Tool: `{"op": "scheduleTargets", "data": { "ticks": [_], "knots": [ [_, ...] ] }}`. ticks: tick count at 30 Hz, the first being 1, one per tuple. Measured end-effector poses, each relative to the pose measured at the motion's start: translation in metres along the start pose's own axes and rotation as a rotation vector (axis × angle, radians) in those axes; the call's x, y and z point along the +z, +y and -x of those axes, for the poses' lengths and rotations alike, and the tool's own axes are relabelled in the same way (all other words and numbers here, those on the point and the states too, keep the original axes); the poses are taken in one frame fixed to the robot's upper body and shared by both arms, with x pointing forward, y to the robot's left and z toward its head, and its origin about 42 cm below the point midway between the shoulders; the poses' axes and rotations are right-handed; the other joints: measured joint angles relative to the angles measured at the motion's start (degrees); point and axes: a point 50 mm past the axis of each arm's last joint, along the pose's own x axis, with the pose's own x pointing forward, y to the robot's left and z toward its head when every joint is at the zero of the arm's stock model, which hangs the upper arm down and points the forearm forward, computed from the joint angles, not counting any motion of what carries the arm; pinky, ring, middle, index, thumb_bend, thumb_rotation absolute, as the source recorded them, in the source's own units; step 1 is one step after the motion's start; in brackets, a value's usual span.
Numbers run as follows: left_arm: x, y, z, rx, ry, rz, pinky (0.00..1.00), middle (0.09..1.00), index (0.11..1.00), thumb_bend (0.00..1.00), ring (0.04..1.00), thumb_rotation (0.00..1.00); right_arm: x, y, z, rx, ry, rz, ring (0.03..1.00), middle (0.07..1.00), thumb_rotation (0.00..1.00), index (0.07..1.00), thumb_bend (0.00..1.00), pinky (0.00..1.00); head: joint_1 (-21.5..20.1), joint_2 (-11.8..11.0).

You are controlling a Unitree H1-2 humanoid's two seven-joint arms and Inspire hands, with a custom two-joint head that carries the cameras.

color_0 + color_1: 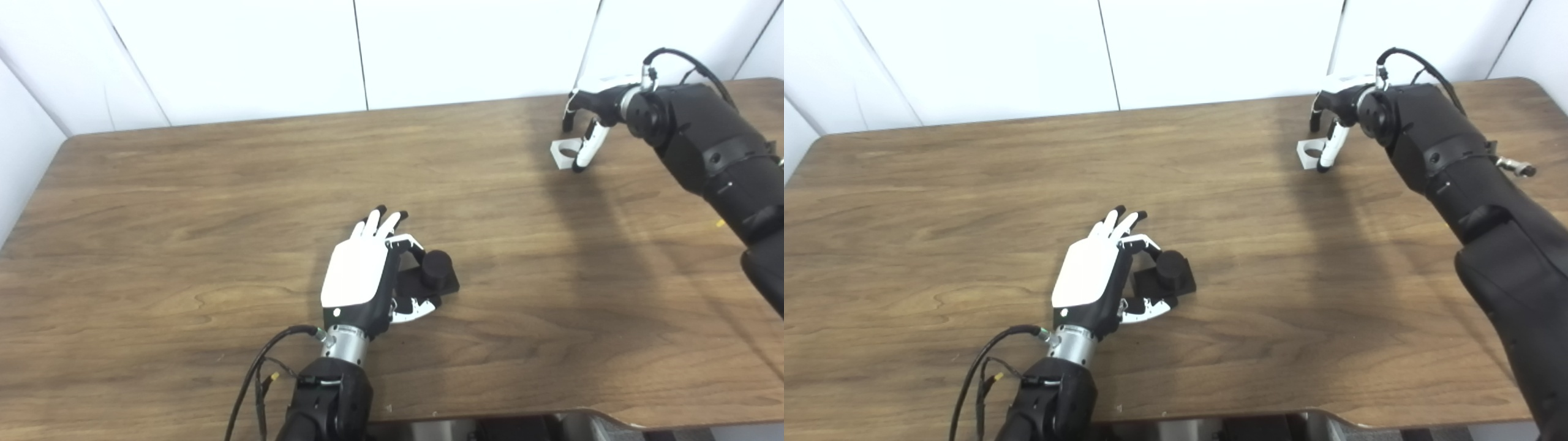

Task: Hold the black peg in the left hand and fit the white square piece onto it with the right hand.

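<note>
The black peg [437, 269], a short cylinder on a square black base, stands on the table near the middle. My left hand [355, 275] lies just left of it, palm down. One curled finger is at the base's far side and the thumb at its near side; the other fingers are stretched out flat. The white square piece [562, 152] with a round hole lies flat at the far right. My right hand [591, 116] hovers over it with fingers curved downward. One fingertip [580, 164] touches down beside the piece's right edge. The piece rests on the table.
The wooden table [184, 214] meets a white wall at the back, and its near edge runs along the bottom of the picture. A black cable [257, 367] loops beside my left wrist. My right forearm [1470, 177] stretches across the right side.
</note>
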Motion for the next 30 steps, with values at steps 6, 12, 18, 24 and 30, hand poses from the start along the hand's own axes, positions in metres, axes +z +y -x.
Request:
{"op": "scheduleTargets", "data": {
  "ticks": [6,12,18,24,30],
  "knots": [
    [-0.004,-0.001,-0.001,0.004,0.003,0.014,1.0,0.94,0.495,0.5,1.0,0.06,0.002,0.003,-0.003,-0.017,0.003,-0.009,1.0,0.962,0.2,0.649,0.76,1.0,0.09,-1.15],
    [-0.007,-0.002,-0.002,0.005,-0.008,0.024,1.0,0.941,0.495,0.5,1.0,0.06,0.003,0.004,-0.005,-0.028,-0.018,-0.009,1.0,0.948,0.15,0.508,0.55,1.0,0.18,-1.24],
    [-0.009,-0.001,-0.003,0.006,-0.005,0.041,1.0,0.947,0.494,0.5,1.0,0.06,0.005,0.003,-0.005,-0.033,-0.034,-0.024,1.0,0.95,0.15,0.493,0.52,1.0,0.09,-1.24],
    [-0.01,-0.001,-0.003,0.006,-0.006,0.041,1.0,0.948,0.494,0.5,1.0,0.06,0.005,0.004,-0.006,-0.033,-0.032,-0.031,1.0,0.949,0.14,0.492,0.52,1.0,-0.52,-2.2],
    [-0.013,-0.002,-0.003,0.005,-0.005,0.051,1.0,0.948,0.494,0.5,1.0,0.06,0.006,0.006,-0.009,-0.043,-0.026,-0.045,1.0,0.951,0.14,0.491,0.52,1.0,-2.29,-3.96]
  ]
}}
